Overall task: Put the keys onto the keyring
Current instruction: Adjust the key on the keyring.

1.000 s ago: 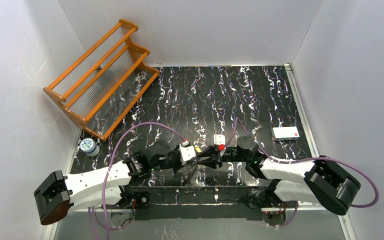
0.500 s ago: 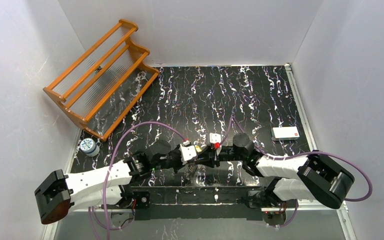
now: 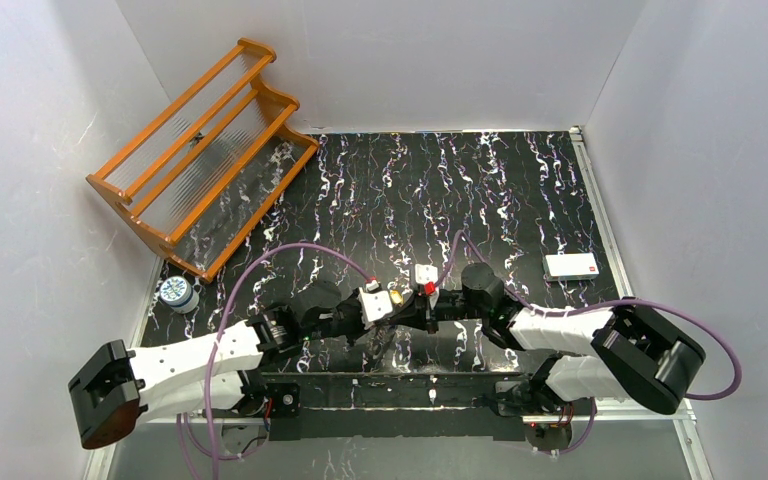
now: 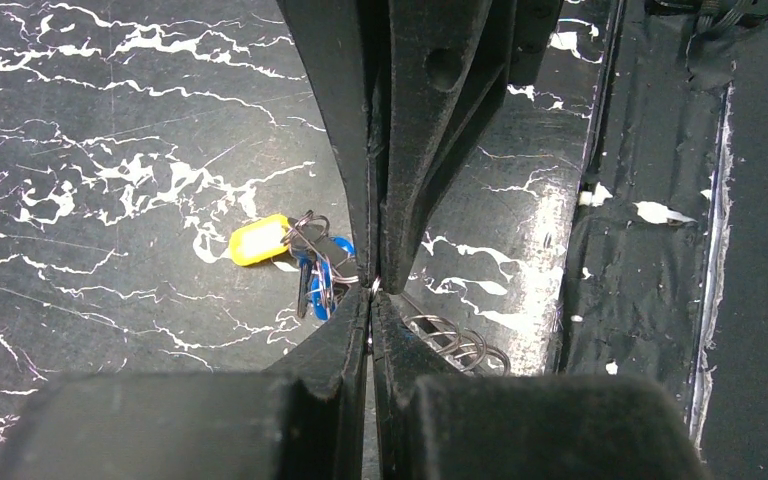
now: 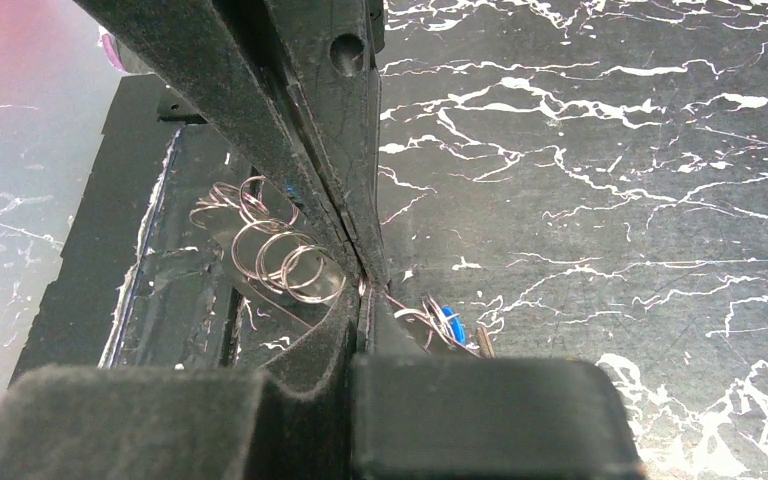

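left gripper (image 4: 371, 305), right gripper (image 5: 360, 305) shut tip-to-tip over keys (image 4: 315, 272) by near table (image 3: 520, 200) edge; hold unclear

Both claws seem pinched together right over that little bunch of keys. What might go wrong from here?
1. The left gripper and right gripper are both shut, tips almost touching; whatever they pinch is too thin to see and might slip free.
2. The loose wire rings bunch right beside that pinch and might snag.
3. The keys and yellow tag are clustered tightly, so they may tangle.
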`<state>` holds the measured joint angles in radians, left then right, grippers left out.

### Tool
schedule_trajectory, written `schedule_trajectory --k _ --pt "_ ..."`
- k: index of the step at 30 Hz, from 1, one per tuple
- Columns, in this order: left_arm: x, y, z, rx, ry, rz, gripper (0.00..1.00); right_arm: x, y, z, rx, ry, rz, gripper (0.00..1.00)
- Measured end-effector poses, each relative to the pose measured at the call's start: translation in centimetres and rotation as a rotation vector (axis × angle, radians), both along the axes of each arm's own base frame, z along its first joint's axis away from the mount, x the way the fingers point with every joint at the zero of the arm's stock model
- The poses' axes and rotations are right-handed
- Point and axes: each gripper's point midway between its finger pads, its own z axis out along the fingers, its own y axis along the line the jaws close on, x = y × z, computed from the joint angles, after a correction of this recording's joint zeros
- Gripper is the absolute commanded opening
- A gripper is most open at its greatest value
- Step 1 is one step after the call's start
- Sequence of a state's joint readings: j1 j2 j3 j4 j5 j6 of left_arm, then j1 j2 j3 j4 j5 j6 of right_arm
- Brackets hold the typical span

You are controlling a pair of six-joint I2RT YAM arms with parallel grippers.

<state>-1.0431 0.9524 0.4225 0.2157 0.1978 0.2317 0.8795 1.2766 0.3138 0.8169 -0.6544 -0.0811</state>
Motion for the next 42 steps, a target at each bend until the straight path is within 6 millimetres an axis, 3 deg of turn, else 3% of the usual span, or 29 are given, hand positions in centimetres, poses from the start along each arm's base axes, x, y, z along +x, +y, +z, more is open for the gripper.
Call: schedule_trajectory --k 7,12,17,31,38,40,42 --pt "0.2 0.4 1.0 -0.027 -0.017 0.027 0.26 0.1 0.1 0.3 0.006 -0.023 0.007 0.01" --pt "0.5 1.0 3.7 -0.115 -0.064 0.07 0.32 -0.1 -0.1 0.8 0.024 -0.055 0.015 0.01" --pt "0.3 1.8 4.5 -0.16 -0.079 0.089 0.33 -0.7 -0.4 0.7 0.037 -0.074 0.039 0.01" --pt "-1.2 1.6 0.7 -0.093 0.02 0.036 0.23 -1.5 -0.6 1.4 0.068 -0.102 0.079 0.01" --pt "-1.5 0.7 -0.6 -0.09 0.044 0.003 0.09 -1.7 -0.6 1.4 0.071 -0.106 0.094 0.01" --pt "-1.6 0.5 -1.0 -0.084 0.051 -0.007 0.0 -1.7 -0.6 1.4 0.071 -0.107 0.096 0.01" --pt "-1.7 0.2 -1.2 -0.086 0.054 -0.02 0.0 -1.8 -0.6 1.5 0.071 -0.107 0.099 0.01"
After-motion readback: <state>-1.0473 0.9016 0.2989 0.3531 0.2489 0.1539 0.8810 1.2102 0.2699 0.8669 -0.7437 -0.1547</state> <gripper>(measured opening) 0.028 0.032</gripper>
